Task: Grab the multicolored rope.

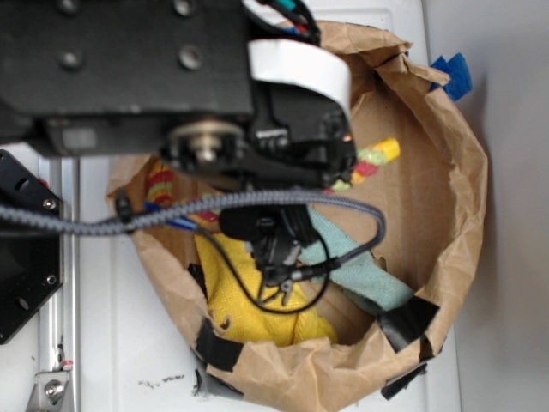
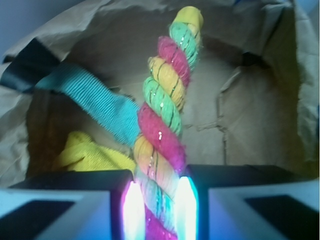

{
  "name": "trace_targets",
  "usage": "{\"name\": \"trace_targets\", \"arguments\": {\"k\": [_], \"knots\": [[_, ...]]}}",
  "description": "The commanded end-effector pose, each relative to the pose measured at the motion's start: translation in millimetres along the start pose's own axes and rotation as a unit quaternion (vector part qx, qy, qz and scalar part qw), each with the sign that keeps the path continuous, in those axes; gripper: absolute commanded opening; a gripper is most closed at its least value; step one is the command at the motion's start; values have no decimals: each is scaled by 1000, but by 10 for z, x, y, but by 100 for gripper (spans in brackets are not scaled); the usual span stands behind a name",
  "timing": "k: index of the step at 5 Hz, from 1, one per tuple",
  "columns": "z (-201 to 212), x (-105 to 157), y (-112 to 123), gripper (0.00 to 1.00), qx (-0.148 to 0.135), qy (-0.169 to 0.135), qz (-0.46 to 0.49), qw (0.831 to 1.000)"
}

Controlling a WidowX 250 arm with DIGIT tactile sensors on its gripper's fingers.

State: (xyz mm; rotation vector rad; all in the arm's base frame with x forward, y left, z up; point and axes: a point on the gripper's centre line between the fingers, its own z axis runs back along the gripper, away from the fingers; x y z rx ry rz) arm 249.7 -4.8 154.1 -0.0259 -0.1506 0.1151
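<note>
Your gripper [image 2: 159, 210] is pinching the multicolored rope [image 2: 162, 125], with the twisted red, yellow and pale green strands pressed between its two glowing fingers [image 2: 134, 212] at the bottom of the wrist view. From there you see the rope run up and away over the floor of the brown paper bag [image 2: 250, 120], with the teal cloth [image 2: 100, 102] touching its left side and the yellow cloth [image 2: 90, 155] lying below that. In the exterior view the arm hides most of it, leaving one rope end [image 1: 373, 160] showing inside the bag [image 1: 446, 172].
</note>
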Motion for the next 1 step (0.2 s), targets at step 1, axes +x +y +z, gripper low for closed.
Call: {"name": "trace_targets", "arguments": {"k": [1], "knots": [[11,120,-3,0,14,-18,-10,1000]]}}
